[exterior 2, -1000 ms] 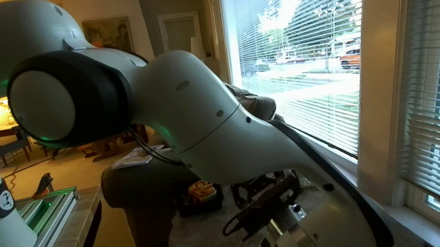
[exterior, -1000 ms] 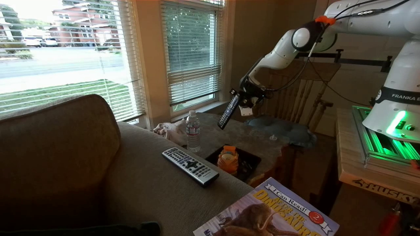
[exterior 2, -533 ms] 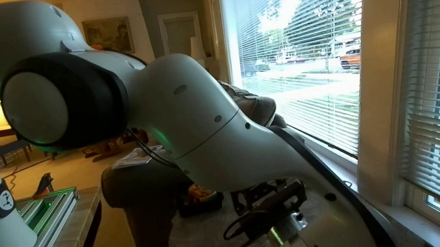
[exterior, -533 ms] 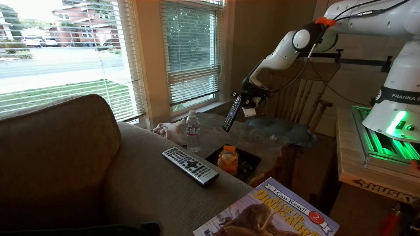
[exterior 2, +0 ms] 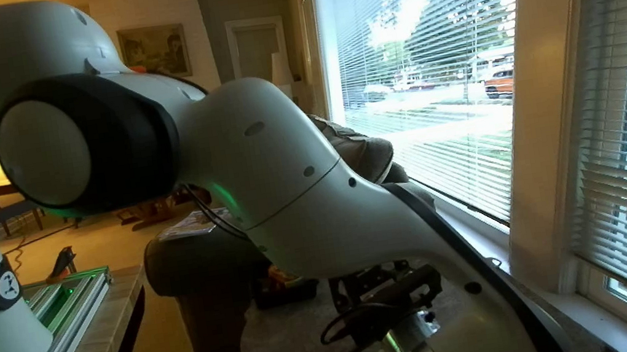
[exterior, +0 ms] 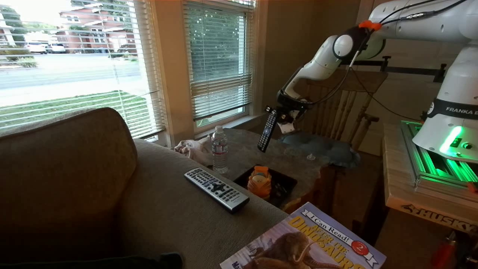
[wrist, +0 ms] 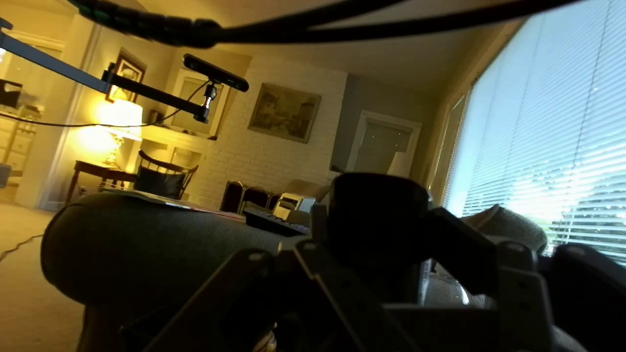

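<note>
The black remote hangs in the air over the grey counter, buttons outward, its gripped end leaning to one o'clock and its free end between six and seven. In the last second it has drifted a little toward four o'clock and now hangs steeper than it did; I take that to mean it is being carried in a firm grip, with no letting go so far. The hand is clamped on the upper end, fingers apart only by what the remote takes up; the wrist view is too dim for me to see exactly where they meet it. Working outward, as it looks in an exterior view: at six o'clock an orange toy-like thing sits in a dark tray on the counter; between eight and nine a water bottle stands upright, with a crumpled cloth just beyond it. At seven a silver remote lies buttons up on the sofa arm, and at five a dinosaur book rests on that same arm. Over at two o'clock stands a wooden chair, its blue-grey cushion down between three and four.
</note>
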You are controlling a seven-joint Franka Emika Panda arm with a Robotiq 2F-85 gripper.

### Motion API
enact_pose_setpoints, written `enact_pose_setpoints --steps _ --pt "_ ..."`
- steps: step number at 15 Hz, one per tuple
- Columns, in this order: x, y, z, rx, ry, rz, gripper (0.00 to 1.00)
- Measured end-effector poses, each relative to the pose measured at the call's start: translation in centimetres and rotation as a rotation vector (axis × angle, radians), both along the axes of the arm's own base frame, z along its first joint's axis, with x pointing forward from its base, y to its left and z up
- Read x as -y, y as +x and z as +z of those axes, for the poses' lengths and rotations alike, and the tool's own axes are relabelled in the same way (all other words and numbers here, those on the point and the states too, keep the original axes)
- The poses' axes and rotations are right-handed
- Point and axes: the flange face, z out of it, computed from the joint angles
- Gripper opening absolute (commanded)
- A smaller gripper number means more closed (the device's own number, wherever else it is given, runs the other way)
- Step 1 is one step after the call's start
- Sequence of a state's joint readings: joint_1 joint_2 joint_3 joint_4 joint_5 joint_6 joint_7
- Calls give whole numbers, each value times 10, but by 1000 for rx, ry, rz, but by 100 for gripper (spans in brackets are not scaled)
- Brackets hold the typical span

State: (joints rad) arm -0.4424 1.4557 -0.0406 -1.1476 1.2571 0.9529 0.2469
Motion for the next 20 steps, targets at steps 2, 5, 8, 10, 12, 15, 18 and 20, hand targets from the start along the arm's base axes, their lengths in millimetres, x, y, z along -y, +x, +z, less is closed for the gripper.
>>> enact_pose_setpoints --steps 2,5,8,10,12,15,18,20 --pt "3 -2 -2 -12 -7 1 29" --pt "8 -6 -5 -37 -20 5 29" --pt "13 -9 -8 -55 -33 7 29" --pt "16 -11 -10 -62 -39 7 29" --pt "18 -12 -11 -67 -44 7 29" --pt "20 -14 -13 -79 -50 8 29" --pt "22 -16 -14 -96 -56 12 29" --pt "23 -17 -15 -105 -59 14 29"
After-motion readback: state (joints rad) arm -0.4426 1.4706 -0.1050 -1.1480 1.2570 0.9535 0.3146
